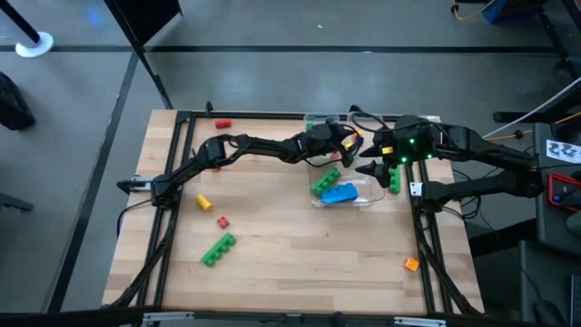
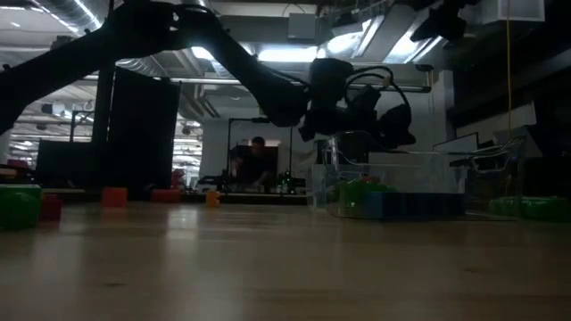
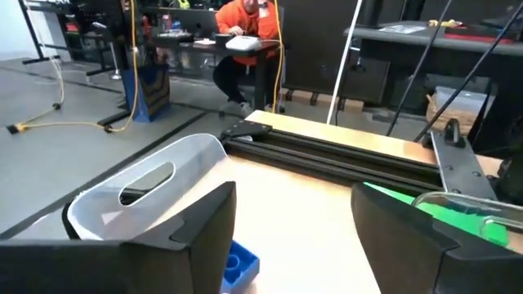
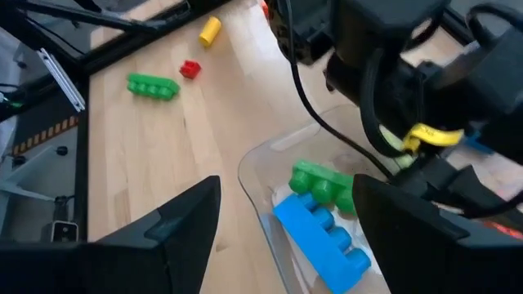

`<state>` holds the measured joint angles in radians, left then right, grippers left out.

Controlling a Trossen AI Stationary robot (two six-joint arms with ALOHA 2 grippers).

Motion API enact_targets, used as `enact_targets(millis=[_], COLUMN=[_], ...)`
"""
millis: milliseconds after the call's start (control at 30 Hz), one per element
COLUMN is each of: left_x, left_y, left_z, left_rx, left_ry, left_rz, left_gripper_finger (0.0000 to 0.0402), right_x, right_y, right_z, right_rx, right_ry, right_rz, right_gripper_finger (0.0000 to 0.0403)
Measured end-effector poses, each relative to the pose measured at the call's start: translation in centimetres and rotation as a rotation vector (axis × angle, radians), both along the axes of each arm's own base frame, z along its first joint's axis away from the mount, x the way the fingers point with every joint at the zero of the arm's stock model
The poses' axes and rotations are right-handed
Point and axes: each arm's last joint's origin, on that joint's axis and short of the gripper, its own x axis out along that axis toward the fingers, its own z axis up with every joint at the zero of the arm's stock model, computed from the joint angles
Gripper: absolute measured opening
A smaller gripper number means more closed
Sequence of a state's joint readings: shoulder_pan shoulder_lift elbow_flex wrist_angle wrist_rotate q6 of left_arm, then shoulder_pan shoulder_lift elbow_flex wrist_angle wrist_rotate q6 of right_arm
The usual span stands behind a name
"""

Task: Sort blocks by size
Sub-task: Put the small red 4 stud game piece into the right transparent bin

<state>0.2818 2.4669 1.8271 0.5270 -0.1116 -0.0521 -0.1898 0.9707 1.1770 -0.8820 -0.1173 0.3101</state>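
Two hands over the clear tray (image 1: 320,119), close together: left hand (image 1: 334,138) spread wide, empty; right hand (image 1: 370,170) likewise released, hovering just beside. In the tray, green brick (image 4: 324,183) touching blue brick (image 4: 320,237). Elsewhere on the tabletop (image 1: 290,245), green bar (image 1: 217,249), red cube (image 1: 221,221), yellow cylinder (image 1: 202,202), orange piece (image 1: 411,263). Risk judged: wrists colliding or snagging cables, nudging the light tray.

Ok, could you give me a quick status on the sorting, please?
Both grippers open over clear tray. Blue block, green block inside. Nothing held.
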Motion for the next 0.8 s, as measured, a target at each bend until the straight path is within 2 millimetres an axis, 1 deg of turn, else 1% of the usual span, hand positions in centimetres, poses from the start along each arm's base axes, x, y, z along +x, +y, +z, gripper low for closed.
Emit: enact_targets(millis=[33, 100, 200, 267, 367, 467, 500, 567, 667, 800], left_x=[0.0, -0.1, -0.6, -1.3, -2.9, -5.4, -6.4, -8.5, -11.7, -15.8], left_y=[-0.1, -0.2, -0.7, -1.2, -1.8, -2.7, -3.0, -3.8, -5.1, -7.7], left_z=[0.2, 1.3, 4.1, 6.2, 8.9, 11.8, 13.0, 14.6, 15.9, 16.6], left_rx=[0.002, 0.006, 0.008, 0.016, 0.010, -0.026, -0.042, -0.079, -0.148, -0.299], left_ry=[-0.006, -0.019, -0.014, 0.038, 0.184, 0.336, 0.378, 0.482, 0.679, 0.939], left_rz=[-0.001, -0.004, -0.010, -0.018, -0.031, -0.041, -0.042, -0.046, -0.055, -0.034], left_gripper_finger=[0.0230, 0.0232, 0.0232, 0.0233, 0.0233, 0.0233, 0.0233, 0.0233, 0.0233, 0.0233], right_x=[-0.1, -0.3, -0.7, -0.9, -1.0, -1.1, -1.1, -1.1, -1.1, -1.2], right_y=[0.0, -0.1, -0.2, -0.3, -0.4, -0.4, -0.4, -0.4, -0.4, -0.4], right_z=[-0.1, -0.4, -0.8, -0.9, -1.1, -1.1, -1.1, -1.1, -1.1, -1.2], right_rx=[-0.005, -0.022, -0.061, -0.088, -0.108, -0.109, -0.108, -0.109, -0.111, -0.111], right_ry=[0.016, 0.051, 0.113, 0.145, 0.171, 0.178, 0.178, 0.179, 0.181, 0.189], right_rz=[-0.010, -0.038, -0.092, -0.125, -0.148, -0.149, -0.149, -0.148, -0.147, -0.145], right_gripper_finger=[0.0280, 0.0280, 0.0280, 0.0280, 0.0280, 0.0280, 0.0280, 0.0280, 0.0280, 0.0280])
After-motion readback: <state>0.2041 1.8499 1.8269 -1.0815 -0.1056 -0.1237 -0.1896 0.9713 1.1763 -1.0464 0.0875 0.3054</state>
